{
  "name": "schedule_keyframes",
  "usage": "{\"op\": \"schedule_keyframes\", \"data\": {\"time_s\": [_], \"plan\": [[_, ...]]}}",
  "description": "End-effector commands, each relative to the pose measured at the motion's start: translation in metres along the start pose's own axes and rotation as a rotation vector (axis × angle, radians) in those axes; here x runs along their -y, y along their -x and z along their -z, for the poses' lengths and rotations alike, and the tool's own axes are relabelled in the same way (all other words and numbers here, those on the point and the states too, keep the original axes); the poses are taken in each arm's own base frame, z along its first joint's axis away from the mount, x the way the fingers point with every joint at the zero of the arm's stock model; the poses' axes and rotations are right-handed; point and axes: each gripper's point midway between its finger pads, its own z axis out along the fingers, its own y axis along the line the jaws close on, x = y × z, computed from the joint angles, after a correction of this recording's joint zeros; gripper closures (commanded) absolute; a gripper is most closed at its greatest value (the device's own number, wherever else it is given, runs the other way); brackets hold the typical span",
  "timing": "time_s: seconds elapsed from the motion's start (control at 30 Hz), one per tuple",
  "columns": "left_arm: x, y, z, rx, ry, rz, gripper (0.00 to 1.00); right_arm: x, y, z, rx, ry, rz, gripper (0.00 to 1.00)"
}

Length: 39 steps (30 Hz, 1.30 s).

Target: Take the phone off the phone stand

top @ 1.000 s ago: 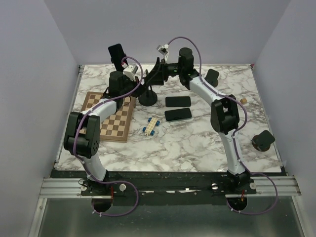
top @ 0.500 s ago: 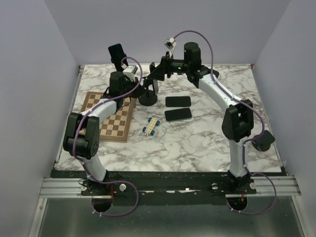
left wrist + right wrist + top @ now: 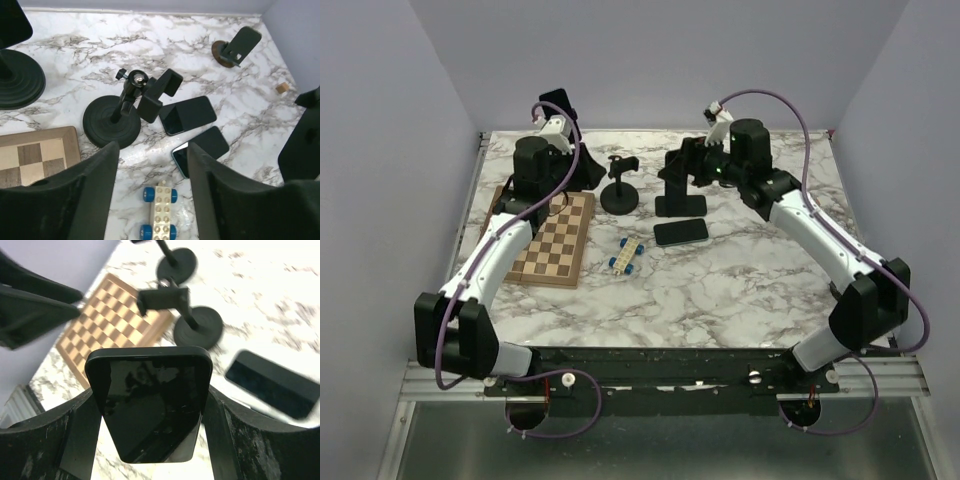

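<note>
now that the right gripper (image 3: 149,415) has swung back from the phone stand (image 3: 618,186), it pinches the phone (image 3: 150,385) upright between its fingers, clear of the stand's empty clamp and above the marble table (image 3: 720,285). the left gripper (image 3: 152,165), spread wide and holding nothing, has drawn back over the chessboard (image 3: 548,238). removal looks done; only setting the phone down seems left.

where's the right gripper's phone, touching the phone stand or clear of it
Apart. The top external view shows bare marble between the held phone and the phone stand; the left wrist view shows its clamp empty.
</note>
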Motion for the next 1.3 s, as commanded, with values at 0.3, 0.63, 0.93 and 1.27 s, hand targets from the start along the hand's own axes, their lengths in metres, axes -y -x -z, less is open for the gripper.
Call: {"op": "schedule_keyframes", "data": {"time_s": [0.3,0.63,0.93,1.27], "plan": [[0.037,0.059,0.082,0.216,-0.001,-0.07,0.15,0.058,-0.083,0.093,-0.13,-0.506,-0.239,0.99],[0.048,0.066,0.095,0.253,-0.037,-0.081,0.15,0.107,-0.163,0.116,-0.083,-0.883,-0.663,0.99],[0.048,0.064,0.092,0.251,-0.045,-0.074,0.15,0.107,-0.208,0.094,-0.164,-1.012,-1.029,0.99],[0.052,0.062,0.091,0.251,-0.075,-0.067,0.16,0.103,-0.262,0.07,-0.232,-1.035,-1.42,0.99]]}}
